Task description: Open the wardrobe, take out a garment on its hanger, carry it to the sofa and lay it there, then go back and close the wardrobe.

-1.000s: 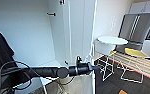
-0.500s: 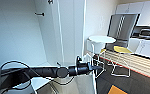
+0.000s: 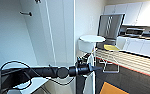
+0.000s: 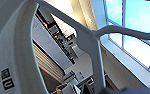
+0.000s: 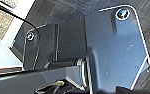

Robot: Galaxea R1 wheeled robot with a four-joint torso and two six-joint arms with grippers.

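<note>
- Head view: the left arm is seen stretched forward from the picture's left, with the left gripper held out beside the white wardrobe, whose door stands open and shows a black hook on the white inside.
- Below the gripper, white cloth, judged to be the shirt, is seen hanging down; much of it is hidden by the arm.
- Left wrist view: the white hanger is shown very close, its bar and curved hook crossing the picture, with the shirt's collar and label draped at one side.
- The hanger is judged to be gripped by the left fingers; they are clamped on the hanger.
- The shirt is judged light, soft and prone to swing or slip off; the stiff hanger near its hook is the better place to be held.
- Right wrist view: dark robot parts and dark floor are seen; the state of the right fingers cannot be told.
</note>
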